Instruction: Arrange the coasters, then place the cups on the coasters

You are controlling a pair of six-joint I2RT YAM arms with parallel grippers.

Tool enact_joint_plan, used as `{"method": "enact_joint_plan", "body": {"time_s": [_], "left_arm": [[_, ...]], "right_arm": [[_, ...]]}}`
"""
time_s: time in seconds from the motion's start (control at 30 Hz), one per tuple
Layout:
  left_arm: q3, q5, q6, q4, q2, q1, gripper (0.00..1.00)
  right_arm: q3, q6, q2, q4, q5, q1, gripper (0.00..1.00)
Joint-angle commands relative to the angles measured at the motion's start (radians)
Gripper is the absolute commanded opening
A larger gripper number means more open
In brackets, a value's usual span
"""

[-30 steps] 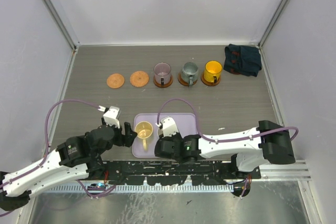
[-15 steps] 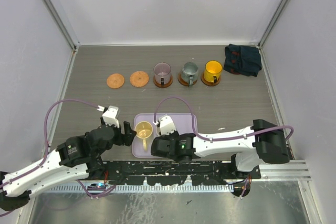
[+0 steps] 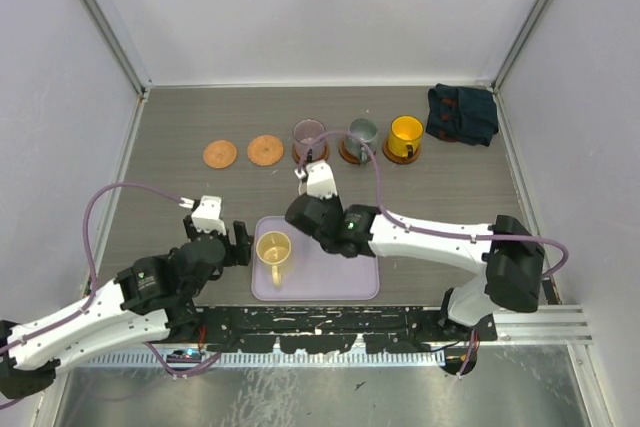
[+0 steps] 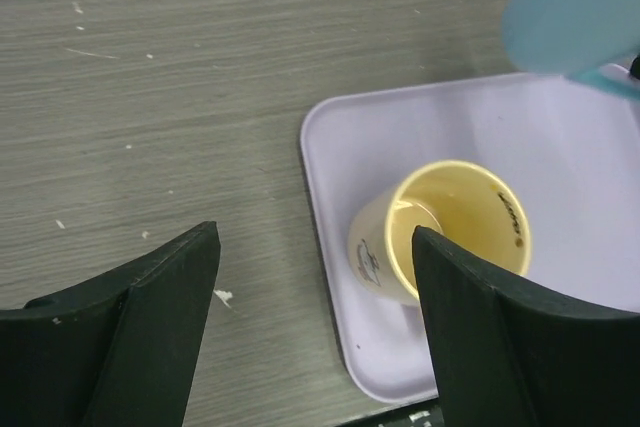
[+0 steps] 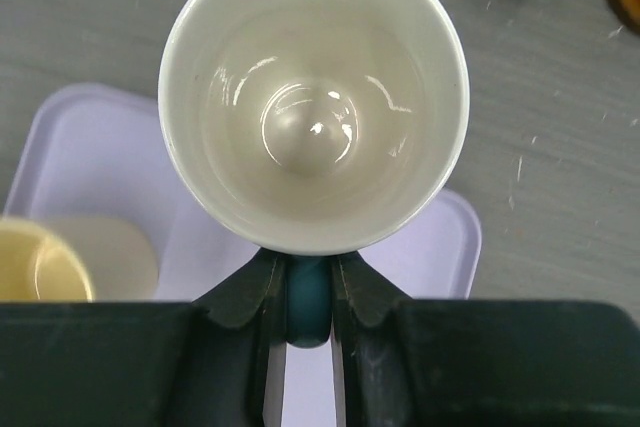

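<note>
My right gripper (image 5: 307, 277) is shut on the light blue handle of a white cup (image 5: 313, 97), held upright in the air over the far edge of the lavender tray (image 5: 80, 147). From above, the right gripper (image 3: 303, 210) hides that cup. A cream-yellow cup (image 3: 273, 248) stands on the tray (image 3: 340, 272). My left gripper (image 3: 238, 245) is open beside it, at the tray's left edge. In the left wrist view the cream-yellow cup (image 4: 445, 232) lies just past the right finger (image 4: 480, 327). Two bare coasters (image 3: 219, 154) (image 3: 265, 150) lie left of the purple (image 3: 309, 134), grey-green (image 3: 361, 134) and yellow-orange (image 3: 406, 133) cups, each on a coaster.
A dark folded cloth (image 3: 462, 114) lies at the far right corner. White walls with metal rails close the table on three sides. A blurred light blue shape (image 4: 585, 7) hangs over the tray's (image 4: 318, 177) far corner in the left wrist view.
My right gripper closed on the white cup's handle, lifted it off the tray and carried it away from the near edge toward the coaster row. The left arm barely moved.
</note>
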Motion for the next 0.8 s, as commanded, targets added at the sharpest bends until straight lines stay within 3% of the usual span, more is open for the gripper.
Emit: {"method": "enact_joint_plan", "body": {"time_s": [0.0, 0.2, 0.6, 0.77], "left_arm": [[0.06, -0.182, -0.008, 0.079, 0.102, -0.002, 0.8], [0.089, -0.221, -0.002, 0.118, 0.218, 0.07, 0.84], [0.02, 0.224, 0.069, 0.296, 0.294, 0.619, 0.84], [0.016, 0.302, 0.086, 0.362, 0.324, 0.673, 0.85]], "right_arm": [[0.156, -0.143, 0.052, 0.196, -0.008, -0.086, 0.01], [0.364, -0.251, 0.207, 0.248, -0.095, -0.151, 0.01], [0.744, -0.277, 0.545, 0.253, -0.266, -0.28, 0.01], [0.872, -0.291, 0.663, 0.253, -0.258, -0.307, 0.01]]}}
